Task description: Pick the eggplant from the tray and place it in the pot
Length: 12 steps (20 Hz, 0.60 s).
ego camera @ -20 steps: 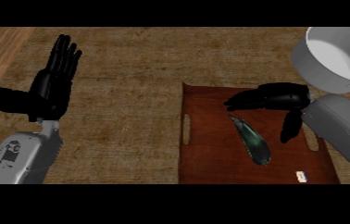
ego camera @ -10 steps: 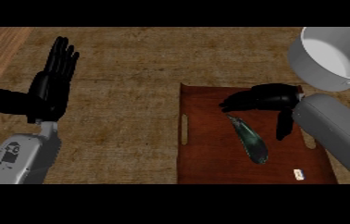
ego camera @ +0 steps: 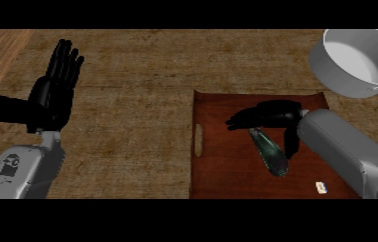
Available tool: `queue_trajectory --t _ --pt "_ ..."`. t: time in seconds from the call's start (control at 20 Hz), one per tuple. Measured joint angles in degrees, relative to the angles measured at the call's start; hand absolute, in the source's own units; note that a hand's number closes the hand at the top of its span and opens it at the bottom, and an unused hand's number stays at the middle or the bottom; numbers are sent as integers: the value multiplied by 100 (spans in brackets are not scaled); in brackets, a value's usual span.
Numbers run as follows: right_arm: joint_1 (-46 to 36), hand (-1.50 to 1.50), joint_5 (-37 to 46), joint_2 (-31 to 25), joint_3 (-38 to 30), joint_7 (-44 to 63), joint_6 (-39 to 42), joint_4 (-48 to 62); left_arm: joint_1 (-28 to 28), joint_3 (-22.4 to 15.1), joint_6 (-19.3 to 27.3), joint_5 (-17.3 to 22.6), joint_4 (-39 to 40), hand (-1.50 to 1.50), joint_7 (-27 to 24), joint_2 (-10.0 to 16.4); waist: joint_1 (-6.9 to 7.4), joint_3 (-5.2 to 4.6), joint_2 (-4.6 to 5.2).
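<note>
A dark green eggplant [ego camera: 270,153] lies lengthwise on the reddish-brown tray [ego camera: 221,166] at the lower right. My right hand [ego camera: 267,116] hovers over the eggplant's far end, fingers spread to the left and thumb hanging down on its right side; it stays open and I cannot tell whether it touches. The grey pot [ego camera: 353,62] stands at the top right, beyond the tray. My left hand [ego camera: 56,86] rests open at the left edge, fingers pointing up.
The tray has a slot handle [ego camera: 198,139] on its left side and a small white tag [ego camera: 320,187] near its lower right corner. A brown textured counter [ego camera: 140,81] stretches between the two hands.
My right hand has moved left and down over the tray, coming to the eggplant's far end. The eggplant, pot and left hand stay where they were.
</note>
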Motion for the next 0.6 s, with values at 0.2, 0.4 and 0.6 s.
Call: queue_trajectory --t 0.2,0.4,0.6 --pt "62 -150 157 119 27 -35 -84 1 31 27 -8 -49 -87 0 26 -36 -7 -29 -29" --pt "40 150 276 222 96 -113 -125 33 -45 45 -18 -102 7 0 27 -90 -8 -54 -48" --pt "126 150 374 223 156 -319 -384 -208 -29 110 -54 -71 -60 0 82 -63 -12 -73 -79"
